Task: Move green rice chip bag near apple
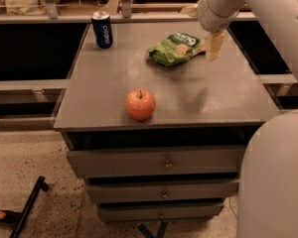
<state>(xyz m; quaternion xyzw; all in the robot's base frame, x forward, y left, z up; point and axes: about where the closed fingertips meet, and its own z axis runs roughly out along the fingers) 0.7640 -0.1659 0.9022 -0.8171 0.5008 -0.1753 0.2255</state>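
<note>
The green rice chip bag lies crumpled on the far right part of the grey cabinet top. The red-orange apple stands near the front edge, well apart from the bag and towards me. My gripper hangs from the white arm at the bag's right end, close beside it, well above the top. The bag still rests on the surface.
A blue soda can stands at the far left corner. Below the top are several drawers. My white body fills the lower right. A black tool lies on the floor at left. Shelving runs behind the cabinet.
</note>
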